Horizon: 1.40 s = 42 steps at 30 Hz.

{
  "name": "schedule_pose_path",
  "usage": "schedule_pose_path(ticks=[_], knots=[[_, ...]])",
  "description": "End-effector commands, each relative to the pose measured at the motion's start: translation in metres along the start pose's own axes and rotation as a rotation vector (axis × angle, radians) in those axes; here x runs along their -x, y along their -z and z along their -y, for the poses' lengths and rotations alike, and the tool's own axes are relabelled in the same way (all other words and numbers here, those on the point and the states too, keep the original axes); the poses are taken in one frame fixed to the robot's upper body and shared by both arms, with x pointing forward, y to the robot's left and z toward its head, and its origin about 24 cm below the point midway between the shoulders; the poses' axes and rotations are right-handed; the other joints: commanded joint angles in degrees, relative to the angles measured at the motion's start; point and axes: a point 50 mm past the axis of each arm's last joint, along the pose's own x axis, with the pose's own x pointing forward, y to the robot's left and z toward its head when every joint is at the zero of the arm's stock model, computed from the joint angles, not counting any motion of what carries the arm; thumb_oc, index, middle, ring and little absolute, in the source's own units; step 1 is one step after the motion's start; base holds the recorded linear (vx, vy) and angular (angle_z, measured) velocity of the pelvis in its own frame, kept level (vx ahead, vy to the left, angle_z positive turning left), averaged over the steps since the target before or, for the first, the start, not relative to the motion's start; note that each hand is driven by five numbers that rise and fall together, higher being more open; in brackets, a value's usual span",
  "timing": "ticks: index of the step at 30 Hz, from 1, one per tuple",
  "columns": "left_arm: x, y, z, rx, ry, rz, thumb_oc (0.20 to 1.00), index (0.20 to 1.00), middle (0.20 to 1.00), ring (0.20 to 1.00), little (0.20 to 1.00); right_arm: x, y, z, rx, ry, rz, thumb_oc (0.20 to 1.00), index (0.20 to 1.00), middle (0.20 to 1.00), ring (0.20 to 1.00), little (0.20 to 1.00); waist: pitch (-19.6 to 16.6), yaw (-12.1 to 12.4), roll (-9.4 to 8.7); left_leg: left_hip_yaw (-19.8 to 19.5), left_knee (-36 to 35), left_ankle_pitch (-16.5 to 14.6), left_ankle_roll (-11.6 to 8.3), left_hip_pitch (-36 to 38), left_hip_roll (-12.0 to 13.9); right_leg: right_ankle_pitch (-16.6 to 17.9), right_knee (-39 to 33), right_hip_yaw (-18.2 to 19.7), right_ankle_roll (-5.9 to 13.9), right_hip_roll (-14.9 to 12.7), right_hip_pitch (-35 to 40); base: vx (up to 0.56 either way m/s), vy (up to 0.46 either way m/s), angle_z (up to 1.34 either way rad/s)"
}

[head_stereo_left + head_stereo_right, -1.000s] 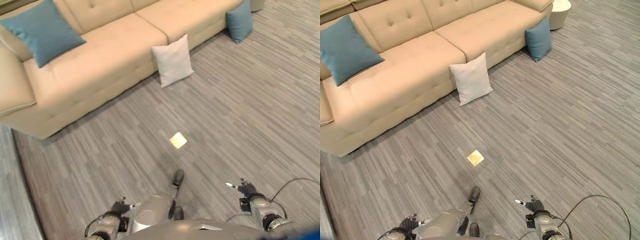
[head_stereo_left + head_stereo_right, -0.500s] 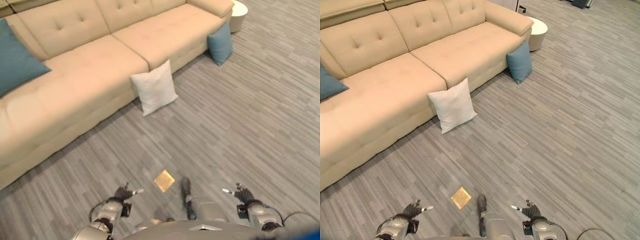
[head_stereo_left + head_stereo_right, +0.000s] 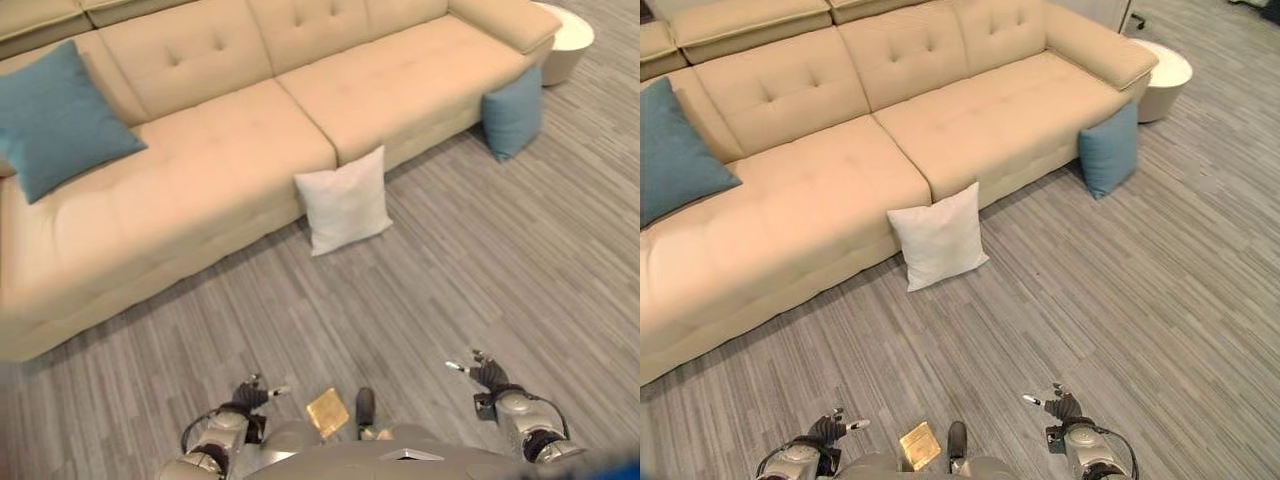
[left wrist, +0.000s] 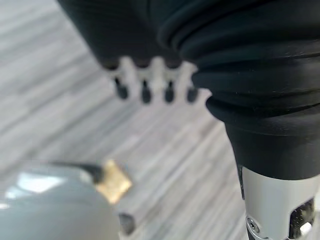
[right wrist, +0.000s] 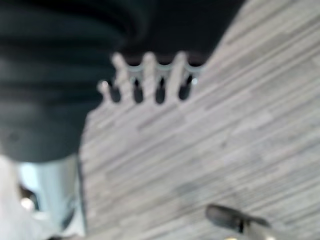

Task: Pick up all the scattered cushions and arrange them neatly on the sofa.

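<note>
A long beige upholstered sofa (image 3: 820, 200) with tufted back cushions stretches across the upper part of the scene, standing on a grey wood-plank floor (image 3: 1140, 300). A square teal fabric cushion (image 3: 60, 120) sits on the sofa's seat toward its left end, leaning back against the backrest. A square white fabric cushion (image 3: 938, 236) stands on the floor, propped against the sofa's front just below the seam between two seat sections. A second, smaller teal cushion (image 3: 1108, 150) stands on the floor as well, leaning against the sofa's front near its right arm. Just past that arm is a round white side table (image 3: 1165, 75).

A small yellow square patch (image 3: 919, 444) lies on the floor close to the robot, between the two hands.

The left hand (image 3: 250, 395) hangs low over the floor, well apart from every cushion; in its wrist view its fingers (image 4: 145, 90) reach out straight in a row and hold nothing. The right hand (image 3: 483, 375) hangs low on the other side, also far from the cushions, and its fingers (image 5: 150, 75) are likewise extended and empty above bare planks.
</note>
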Motion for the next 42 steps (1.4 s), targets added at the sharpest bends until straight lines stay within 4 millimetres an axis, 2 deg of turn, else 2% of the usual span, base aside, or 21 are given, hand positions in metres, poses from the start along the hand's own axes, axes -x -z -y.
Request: schedule_pose_path(ticks=[1,4,6,7,9,11,15,16,17,18,19,21,23,24,25,27,32,33,36,39,42], knots=[[0.002,0.012,0.001,-0.012,-0.003,-0.043,1.0,1.0,1.0,1.0,1.0,0.006,0.02,0.015,-0.026,0.049,-0.04,1.0,1.0,1.0,1.0,1.0,-3.16,0.94,2.5,0.08,-5.83,11.85,0.61,-1.42,-2.74,-1.13,2.8,6.42,8.72,3.39,0.75,0.24,0.007,-0.03],[0.004,0.021,-0.003,0.018,-0.018,-0.068,1.0,1.0,1.0,1.0,1.0,0.005,0.017,0.011,-0.014,0.034,-0.038,1.0,1.0,1.0,1.0,1.0,-3.04,1.35,3.03,0.39,-5.16,10.68,1.7,0.22,-2.4,-3.86,8.41,7.72,9.07,3.01,0.94,0.27,0.05,-0.38],[0.004,0.023,-0.003,0.02,-0.021,-0.077,1.0,1.0,1.0,1.0,1.0,0.004,0.012,0.006,-0.021,0.02,-0.022,1.0,1.0,1.0,1.0,1.0,-2.91,1.6,3.16,0.6,-4.93,9.54,2.65,1.36,-2.0,-4.78,14.14,7.59,9.75,2.0,-0.16,0.19,0.07,-0.48],[0.004,0.023,-0.004,0.02,-0.021,-0.077,1.0,1.0,1.0,1.0,1.0,0.004,0.012,0.006,-0.021,0.02,-0.022,1.0,1.0,1.0,1.0,1.0,-2.87,1.64,3.1,0.66,-4.88,9.49,2.67,1.38,-2.05,-4.98,14.42,7.63,9.76,1.97,-0.25,0.15,0.065,-0.31],[0.003,0.017,-0.008,0.013,-0.032,-0.063,1.0,1.0,1.0,1.0,1.0,0.001,0.002,0.002,-0.017,0.004,0.009,1.0,1.0,1.0,1.0,1.0,-1.73,1.47,3.45,0.87,-4.73,8.53,3.78,2.86,-0.96,-2.23,25.16,7.4,11.43,1.49,-6.0,0.13,0.021,-0.21],[0.002,0.011,-0.011,0.011,-0.037,-0.046,1.0,1.0,1.0,1.0,1.0,0.002,0.003,0.0,-0.018,0.0,0.004,1.0,1.0,1.0,1.0,1.0,-1.42,1.04,3.81,-0.1,-4.77,7.96,3.92,3.92,-0.29,-1.76,27.96,6.87,11.2,1.48,-8.32,0.15,-0.012,-0.12],[0.0,0.004,-0.013,0.02,-0.042,-0.02,1.0,1.0,1.0,1.0,1.0,0.001,0.001,-0.001,-0.016,-0.001,0.009,1.0,1.0,1.0,1.0,1.0,-1.78,1.03,3.65,-1.2,-5.48,6.33,3.61,6.47,0.64,-1.33,19.25,4.13,10.73,0.05,-10.17,0.25,-0.092,-0.02],[0.0,0.003,-0.014,0.013,-0.042,-0.018,1.0,1.0,1.0,1.0,1.0,0.001,0.002,-0.003,-0.005,-0.008,0.005,1.0,1.0,1.0,1.0,1.0,-1.8,0.63,3.1,-1.89,-5.75,5.12,3.38,8.17,0.59,1.34,11.98,3.79,11.73,-0.25,-11.61,0.47,-0.214,-0.03],[0.001,0.007,-0.014,0.015,-0.046,-0.033,1.0,1.0,1.0,1.0,1.0,0.002,0.003,-0.005,-0.001,-0.016,0.0,1.0,1.0,1.0,1.0,1.0,-1.74,-0.17,2.43,-3.1,-5.5,4.17,3.01,9.47,0.6,3.48,7.97,6.39,12.84,0.42,-13.3,0.55,-0.296,-0.12],[0.001,0.011,-0.016,0.01,-0.049,-0.043,1.0,1.0,1.0,1.0,1.0,0.002,0.006,-0.004,-0.004,-0.014,-0.006,1.0,1.0,1.0,1.0,1.0,-1.71,-0.98,1.97,-4.67,-4.86,3.82,2.17,10.73,1.19,4.44,7.66,8.78,13.4,1.1,-13.11,0.42,-0.271,0.08],[0.001,0.01,-0.014,0.0,-0.045,-0.041,1.0,1.0,1.0,1.0,1.0,0.003,0.008,-0.003,-0.001,-0.012,-0.012,1.0,1.0,1.0,1.0,1.0,-1.93,-1.17,1.84,-5.14,-4.88,3.85,1.59,11.37,1.85,4.59,6.91,9.01,13.31,0.83,-12.24,0.3,-0.261,0.46],[0.002,0.016,-0.011,-0.003,-0.038,-0.06,1.0,1.0,1.0,1.0,1.0,0.003,0.01,-0.002,0.01,-0.012,-0.022,1.0,1.0,1.0,1.0,1.0,-2.97,-0.96,1.53,-5.76,-5.09,4.2,0.84,11.9,2.92,5.55,5.59,8.12,12.93,0.12,-10.9,0.2,-0.201,0.85],[0.003,0.018,-0.011,0.007,-0.041,-0.068,1.0,1.0,1.0,1.0,1.0,0.003,0.012,0.001,0.011,-0.005,-0.032,1.0,1.0,1.0,1.0,1.0,-3.74,-1.12,1.6,-6.39,-4.2,4.83,-0.53,11.5,4.55,4.59,5.65,7.17,12.07,0.26,-9.73,0.14,-0.192,0.52],[0.003,0.018,-0.011,0.008,-0.041,-0.068,1.0,1.0,1.0,1.0,1.0,0.003,0.012,0.001,0.011,-0.005,-0.032,1.0,1.0,1.0,1.0,1.0,-3.73,-1.13,1.61,-6.41,-4.2,4.83,-0.53,11.51,4.55,4.59,5.65,7.15,12.07,0.25,-9.72,0.14,-0.215,0.58],[0.002,0.015,-0.008,0.015,-0.036,-0.06,1.0,1.0,1.0,1.0,1.0,0.003,0.011,0.005,0.004,0.012,-0.029,1.0,1.0,1.0,1.0,1.0,-3.76,-1.05,1.57,-6.18,-1.32,5.65,-2.08,9.85,5.55,3.88,5.19,5.29,11.7,-0.32,-8.32,0.12,-0.191,0.59],[0.0,0.006,-0.005,0.034,-0.027,-0.033,1.0,1.0,1.0,1.0,1.0,0.003,0.011,0.01,-0.008,0.023,-0.027,1.0,1.0,1.0,1.0,1.0,-2.79,-0.65,0.89,-4.13,3.94,6.46,-3.12,7.08,6.48,2.26,5.43,3.56,10.67,-0.81,-6.57,0.15,-0.27,0.54],[0.001,0.007,-0.003,0.024,-0.017,-0.034,1.0,1.0,1.0,1.0,1.0,0.005,0.018,0.012,-0.011,0.028,-0.055,1.0,1.0,1.0,1.0,1.0,-2.87,-0.29,1.16,-4.15,1.65,6.48,-2.49,6.95,5.39,0.79,6.11,2.93,9.87,-0.27,-5.4,0.13,-0.117,0.36],[0.001,0.01,0.001,0.004,-0.003,-0.043,1.0,1.0,1.0,1.0,1.0,0.006,0.023,0.013,-0.021,0.029,-0.064,1.0,1.0,1.0,1.0,1.0,-3.25,-0.52,1.44,-1.5,-2.76,6.09,-1.03,5.61,3.41,-0.23,6.08,2.21,9.78,-0.25,-4.18,0.16,-0.073,0.25],[0.001,0.007,0.002,-0.007,0.004,-0.033,1.0,1.0,1.0,1.0,1.0,0.007,0.023,0.015,-0.04,0.042,-0.051,1.0,1.0,1.0,1.0,1.0,-3.08,-0.43,2.44,3.49,-6.35,9.72,0.18,2.66,0.82,-1.76,6.98,1.28,9.37,0.9,-2.94,0.19,-0.046,0.6],[0.003,0.017,-0.002,0.016,-0.009,-0.059,1.0,1.0,1.0,1.0,1.0,0.007,0.024,0.01,-0.019,0.021,-0.057,1.0,1.0,1.0,1.0,1.0,-3.15,-0.12,2.64,1.8,-6.72,8.83,1.2,4.04,0.03,-2.77,9.56,2.4,9.42,1.43,-2.84,0.18,0.054,-0.12],[0.004,0.02,-0.004,0.037,-0.018,-0.073,1.0,1.0,1.0,1.0,1.0,0.006,0.022,0.005,-0.011,0.005,-0.051,1.0,1.0,1.0,1.0,1.0,-3.21,0.44,2.56,1.69,-7.39,8.79,1.81,5.06,0.23,-3.8,11.5,2.89,9.76,0.69,-2.07,0.14,0.076,-0.42]])
